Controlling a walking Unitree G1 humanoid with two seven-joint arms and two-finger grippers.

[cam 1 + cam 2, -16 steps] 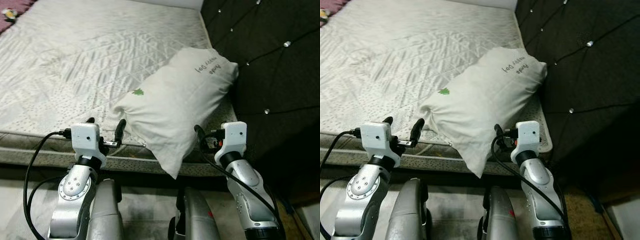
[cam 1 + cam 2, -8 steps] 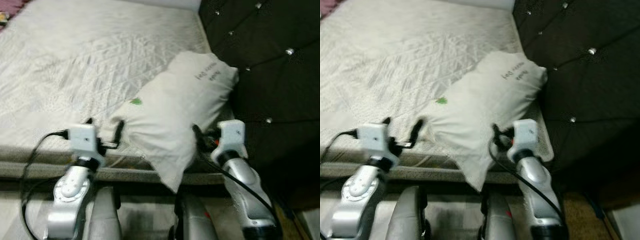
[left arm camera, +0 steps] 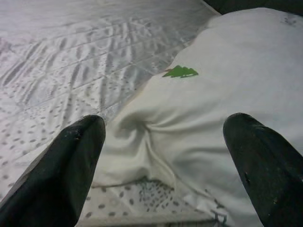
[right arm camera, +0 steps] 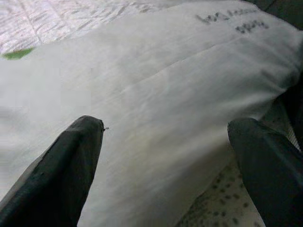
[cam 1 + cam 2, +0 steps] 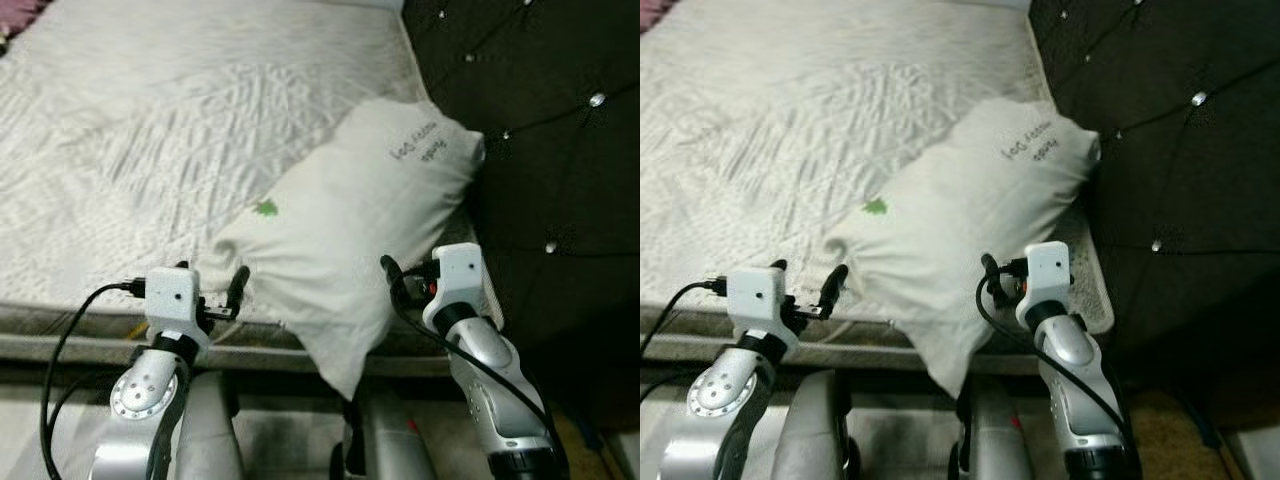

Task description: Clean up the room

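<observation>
A white pillow [image 5: 350, 220] with a small green tree mark and dark lettering lies slanted on the near right corner of the bed. One of its corners hangs over the mattress edge. My left gripper [image 5: 210, 282] is open at the pillow's crumpled left corner [image 3: 142, 137], with fingers [image 3: 71, 165] on either side of it and not closed on it. At the pillow's near right side my right gripper [image 5: 408, 276] is also open, and the pillow's face [image 4: 161, 99] lies between its spread fingers [image 4: 75, 165].
The quilted white mattress [image 5: 140, 130] stretches away to the left and back. A dark tufted headboard [image 5: 560, 120] rises along the right side. The bed's front edge [image 5: 90, 345] runs just below my grippers, with pale floor [image 5: 290, 440] beneath.
The whole picture shook and shifted a little, so the camera moved. Both grippers stay open beside the pillow, and the pillow lies as before.
</observation>
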